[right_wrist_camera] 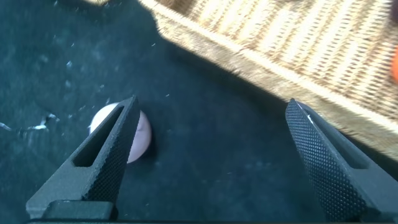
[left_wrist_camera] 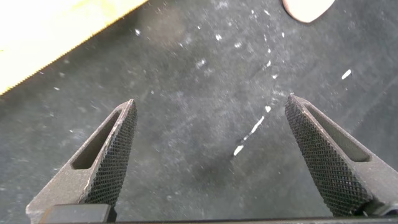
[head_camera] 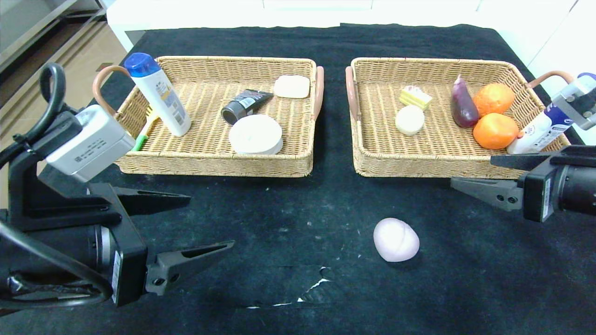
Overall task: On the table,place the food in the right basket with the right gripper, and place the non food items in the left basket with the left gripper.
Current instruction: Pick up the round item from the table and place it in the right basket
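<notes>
From the right wrist, a finger of the released right tool (right_wrist_camera: 208,162) half hides the pinkish-mauve bun (right_wrist_camera: 138,132), whole in the head view.

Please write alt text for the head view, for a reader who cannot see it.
A pinkish bun lies alone on the black table before two wicker baskets, the left basket holding non-food and the right basket holding food. Both arms hover with open jaws.

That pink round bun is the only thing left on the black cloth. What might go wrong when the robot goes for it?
The pinkish-mauve round bun could roll away from the open right gripper, which hangs beside the right wicker basket. That basket's near wall could catch the bun on the way in. The torn patch of black cloth nearby might snag a fingertip.
</notes>
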Controlling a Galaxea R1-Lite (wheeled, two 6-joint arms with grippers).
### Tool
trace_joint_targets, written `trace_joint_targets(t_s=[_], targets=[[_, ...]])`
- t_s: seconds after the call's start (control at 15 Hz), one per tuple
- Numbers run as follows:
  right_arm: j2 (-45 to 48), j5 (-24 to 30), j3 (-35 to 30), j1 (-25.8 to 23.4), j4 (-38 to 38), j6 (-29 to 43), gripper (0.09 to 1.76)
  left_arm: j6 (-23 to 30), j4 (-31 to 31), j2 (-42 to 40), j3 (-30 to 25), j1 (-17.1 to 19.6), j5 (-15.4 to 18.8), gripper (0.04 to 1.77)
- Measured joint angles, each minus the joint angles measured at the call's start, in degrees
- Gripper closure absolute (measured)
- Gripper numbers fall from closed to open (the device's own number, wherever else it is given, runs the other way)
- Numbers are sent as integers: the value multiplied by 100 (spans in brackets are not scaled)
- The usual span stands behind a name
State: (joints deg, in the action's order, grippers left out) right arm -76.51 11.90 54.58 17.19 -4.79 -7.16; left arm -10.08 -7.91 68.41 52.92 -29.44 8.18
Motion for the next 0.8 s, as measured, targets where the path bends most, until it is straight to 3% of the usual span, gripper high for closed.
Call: trace_joint_targets(t_s=[0.27,0.8], targets=[[-128,-926,-155,874,41,24,14,-15,94,-22,-67,-10,-105,9],[-638,-1835,-304,1960,-6,377,14,-11,128,-28,-66,-7,-118,9]])
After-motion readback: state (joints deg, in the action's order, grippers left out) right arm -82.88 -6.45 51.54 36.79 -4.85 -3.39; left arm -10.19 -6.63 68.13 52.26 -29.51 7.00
